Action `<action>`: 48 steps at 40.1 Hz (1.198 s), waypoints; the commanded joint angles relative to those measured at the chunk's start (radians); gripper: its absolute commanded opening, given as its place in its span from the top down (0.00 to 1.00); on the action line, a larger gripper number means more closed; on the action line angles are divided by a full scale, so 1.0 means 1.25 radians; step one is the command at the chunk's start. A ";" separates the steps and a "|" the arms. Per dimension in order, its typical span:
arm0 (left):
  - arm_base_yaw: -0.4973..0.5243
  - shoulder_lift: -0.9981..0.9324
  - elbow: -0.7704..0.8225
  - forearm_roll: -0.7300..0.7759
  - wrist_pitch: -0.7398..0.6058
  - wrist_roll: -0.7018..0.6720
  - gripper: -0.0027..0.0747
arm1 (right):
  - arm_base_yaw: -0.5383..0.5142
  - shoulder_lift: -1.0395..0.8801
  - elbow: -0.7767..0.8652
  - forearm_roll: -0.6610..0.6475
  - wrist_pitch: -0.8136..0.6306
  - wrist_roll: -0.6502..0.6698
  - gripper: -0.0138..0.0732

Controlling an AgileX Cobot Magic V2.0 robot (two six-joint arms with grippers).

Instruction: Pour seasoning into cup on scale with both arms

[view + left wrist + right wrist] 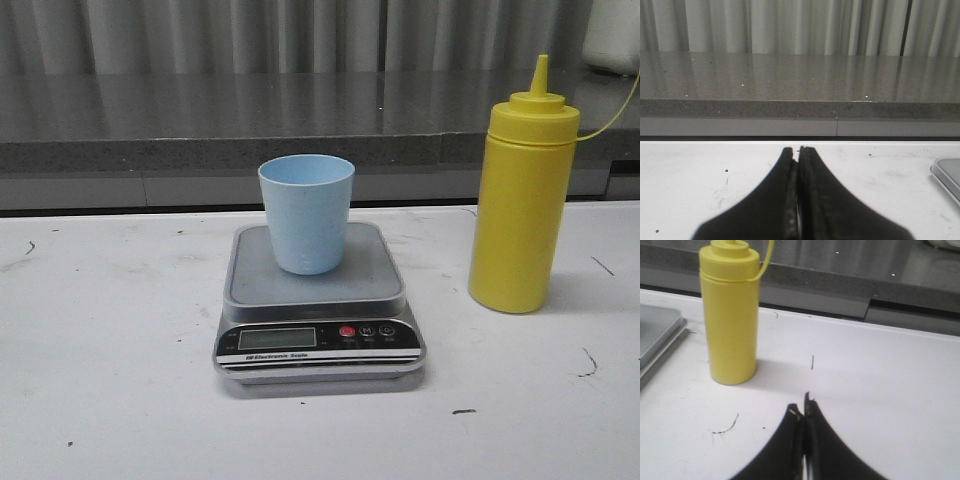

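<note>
A pale blue cup [306, 212] stands upright on the platform of a silver-grey scale [372, 285] in the middle of the white table. A tall yellow seasoning bottle [523, 195] with a pointed nozzle stands upright on the table to the right of the scale. It also shows in the right wrist view [731, 320], ahead of my right gripper [801, 407], which is shut, empty and apart from it. My left gripper [796, 150] is shut and empty over bare table; a corner of the scale [947, 172] shows at the edge of its view. Neither gripper shows in the front view.
A grey counter ledge [200, 150] runs along the back of the table, with a grey curtain behind. A white object [612, 35] sits on the counter at the far right. Dark scuff marks [588, 365] dot the white tabletop.
</note>
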 commanded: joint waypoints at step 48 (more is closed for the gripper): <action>0.001 -0.012 0.019 -0.008 -0.066 -0.008 0.99 | -0.045 -0.141 -0.004 0.023 0.081 0.001 0.92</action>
